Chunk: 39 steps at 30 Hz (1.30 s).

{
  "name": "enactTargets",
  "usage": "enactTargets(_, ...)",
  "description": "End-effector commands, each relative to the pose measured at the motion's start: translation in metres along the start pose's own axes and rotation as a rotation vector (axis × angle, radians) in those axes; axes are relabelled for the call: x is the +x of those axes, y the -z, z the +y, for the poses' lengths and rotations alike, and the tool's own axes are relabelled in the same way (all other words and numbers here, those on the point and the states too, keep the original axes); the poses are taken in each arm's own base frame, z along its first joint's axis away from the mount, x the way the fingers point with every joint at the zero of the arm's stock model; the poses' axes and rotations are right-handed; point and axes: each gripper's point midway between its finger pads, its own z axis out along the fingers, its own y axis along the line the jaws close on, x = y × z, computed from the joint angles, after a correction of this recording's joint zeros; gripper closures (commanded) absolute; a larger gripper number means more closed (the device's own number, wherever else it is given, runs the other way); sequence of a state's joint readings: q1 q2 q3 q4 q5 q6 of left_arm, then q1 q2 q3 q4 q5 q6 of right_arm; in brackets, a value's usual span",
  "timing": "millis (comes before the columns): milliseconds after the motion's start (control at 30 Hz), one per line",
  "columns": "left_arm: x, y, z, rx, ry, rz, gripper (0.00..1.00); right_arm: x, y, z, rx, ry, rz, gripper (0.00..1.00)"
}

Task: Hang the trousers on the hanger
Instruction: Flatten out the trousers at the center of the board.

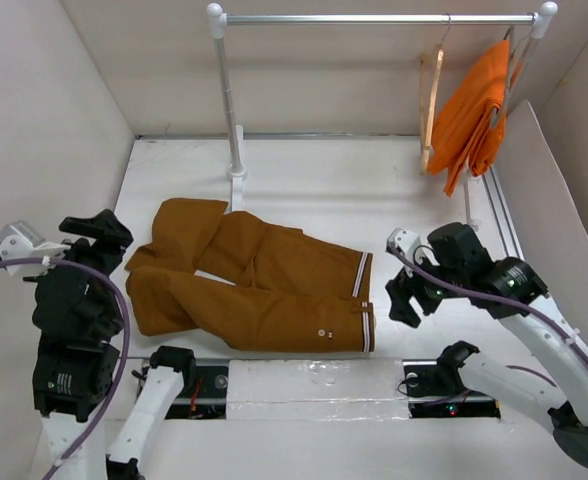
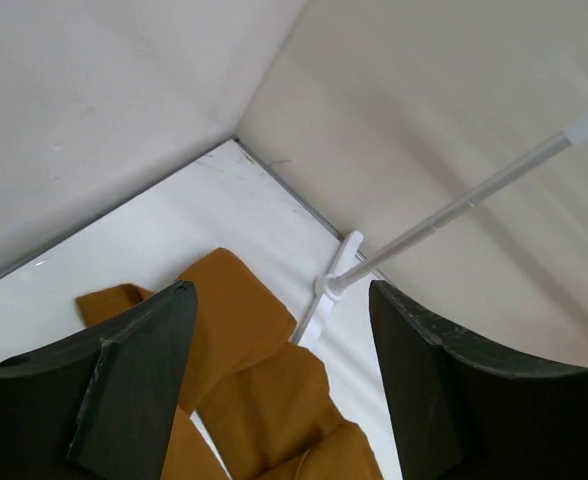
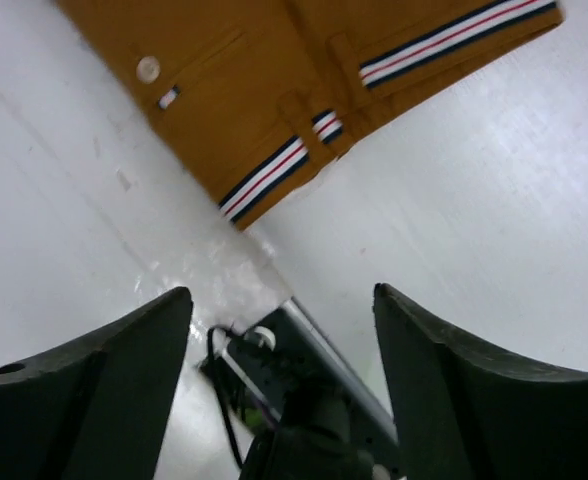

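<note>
While both arms sit back toward the near edge of the table (image 1: 374, 190), neither has hold of anything. The left fingers (image 2: 134, 390) stand spread with only air between them, raised over the left end of the cloth and aimed at the far wall. The right fingers (image 3: 104, 400) are likewise parted and empty, hanging just right of the waistband and tipped back toward the near edge. Between them the trousers (image 1: 264, 290) lie flat across the middle of the table, with the striped waistband (image 1: 363, 300) at the right and the leg ends at the left, the two legs partly overlapping. That lengthwise lay seems deliberate, since it puts one end within reach of each arm. Farther back, the foot of the white-and-silver clothes rail (image 1: 374, 18) stands just beyond the legs. At the far right of its bar the pale wooden hanger (image 1: 431, 100) hangs by its hook, bare, just beside an orange garment (image 1: 474, 110) on the same bar. The hanger is well apart from the trousers, so I judge the draping not yet begun. The hanger probably has to come down, or the cloth go up to it, before anything else.
</note>
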State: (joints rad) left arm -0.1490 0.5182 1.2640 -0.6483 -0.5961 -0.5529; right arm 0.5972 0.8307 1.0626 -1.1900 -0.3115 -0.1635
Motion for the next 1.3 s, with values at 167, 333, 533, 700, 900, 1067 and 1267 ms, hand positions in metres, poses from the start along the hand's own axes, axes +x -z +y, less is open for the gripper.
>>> enactTargets(167, 0.176, -0.073, -0.045, 0.183, -0.242, 0.489, 0.30, -0.064, -0.078, -0.091, 0.237, -0.146, -0.304, 0.89)
enactTargets(333, 0.251, -0.113, -0.034, 0.082, -0.345, 0.664, 0.21, -0.091, -0.111, -0.126, 0.283, -0.216, -0.459, 0.19)
enactTargets(533, 0.285, -0.141, -0.027, 0.004, -0.436, 0.745, 0.11, -0.076, -0.165, -0.145, 0.289, -0.340, -0.406, 0.14)
enactTargets(700, 0.314, -0.136, -0.014, 0.003, -0.424, 0.809, 0.12, -0.049, -0.208, -0.138, 0.265, -0.430, -0.389, 0.17)
enactTargets(900, 0.308, -0.133, -0.016, 0.006, -0.426, 0.809, 0.13, -0.029, -0.226, -0.138, 0.274, -0.509, -0.388, 0.86)
enactTargets(1067, 0.295, -0.129, -0.013, -0.004, -0.460, 0.797, 0.22, -0.026, -0.134, -0.200, 0.553, -0.611, -0.506, 1.00)
enactTargets(1267, 0.290, -0.121, -0.001, -0.034, -0.498, 0.806, 0.26, -0.027, 0.028, -0.286, 1.071, -0.690, -0.578, 1.00)
